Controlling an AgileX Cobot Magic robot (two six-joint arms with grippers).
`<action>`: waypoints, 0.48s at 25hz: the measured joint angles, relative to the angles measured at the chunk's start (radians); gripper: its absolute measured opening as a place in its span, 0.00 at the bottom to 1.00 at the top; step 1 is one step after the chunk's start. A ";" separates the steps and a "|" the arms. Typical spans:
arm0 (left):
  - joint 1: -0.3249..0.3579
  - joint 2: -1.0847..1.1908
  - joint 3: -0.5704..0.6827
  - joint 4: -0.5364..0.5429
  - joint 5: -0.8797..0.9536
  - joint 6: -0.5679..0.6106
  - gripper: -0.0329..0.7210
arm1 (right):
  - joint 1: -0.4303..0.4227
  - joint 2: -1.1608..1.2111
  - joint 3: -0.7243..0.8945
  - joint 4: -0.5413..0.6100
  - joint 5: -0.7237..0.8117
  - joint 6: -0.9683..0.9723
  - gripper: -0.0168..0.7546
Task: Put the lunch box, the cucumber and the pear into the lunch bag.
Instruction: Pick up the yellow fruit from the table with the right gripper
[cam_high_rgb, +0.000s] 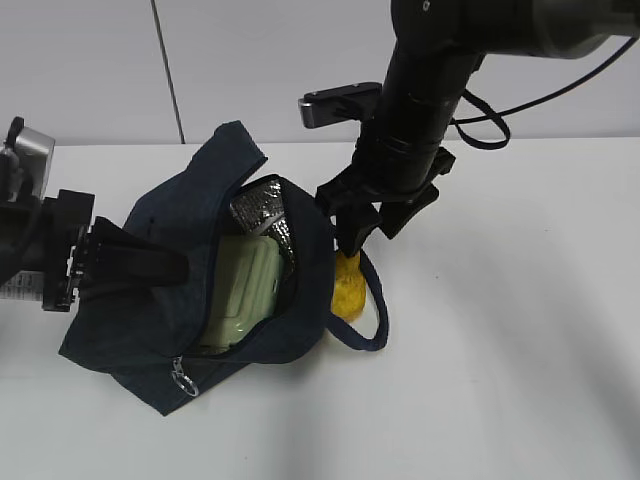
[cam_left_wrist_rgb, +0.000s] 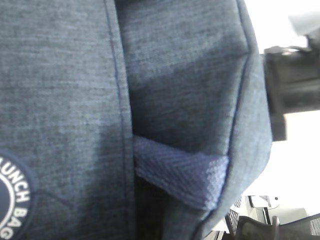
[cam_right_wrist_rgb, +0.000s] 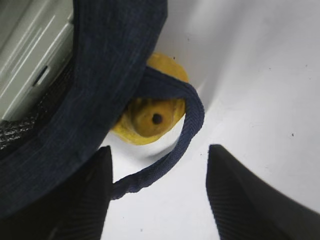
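Note:
The dark navy lunch bag (cam_high_rgb: 190, 300) lies open on the white table, and its fabric fills the left wrist view (cam_left_wrist_rgb: 175, 75). The lunch box (cam_high_rgb: 245, 290) with its pale green lid sits inside it and also shows in the right wrist view (cam_right_wrist_rgb: 30, 55). The yellow pear (cam_high_rgb: 348, 290) lies on the table against the bag's right edge, inside the loop handle (cam_high_rgb: 378, 305). My right gripper (cam_high_rgb: 368, 238) hangs open and empty just above the pear (cam_right_wrist_rgb: 150, 117). My left gripper (cam_high_rgb: 180, 266) pinches the bag's left side. The cucumber is not in view.
The silver foil lining (cam_high_rgb: 262, 212) shows at the bag's mouth. The zipper's metal ring pull (cam_high_rgb: 182, 380) hangs at the bag's front corner. The loop handle (cam_right_wrist_rgb: 185, 135) crosses over the pear between my right fingers (cam_right_wrist_rgb: 240, 195). White table (cam_high_rgb: 500, 350) extends to the right.

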 joint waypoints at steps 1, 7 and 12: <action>0.000 0.000 0.000 0.000 0.000 0.000 0.04 | 0.000 0.008 0.000 0.000 -0.004 0.000 0.62; 0.000 0.000 0.000 0.000 0.000 0.000 0.04 | 0.000 0.052 0.004 0.006 -0.026 0.000 0.61; 0.000 0.000 0.000 0.000 0.000 0.000 0.04 | 0.000 0.075 0.005 0.018 -0.067 -0.002 0.61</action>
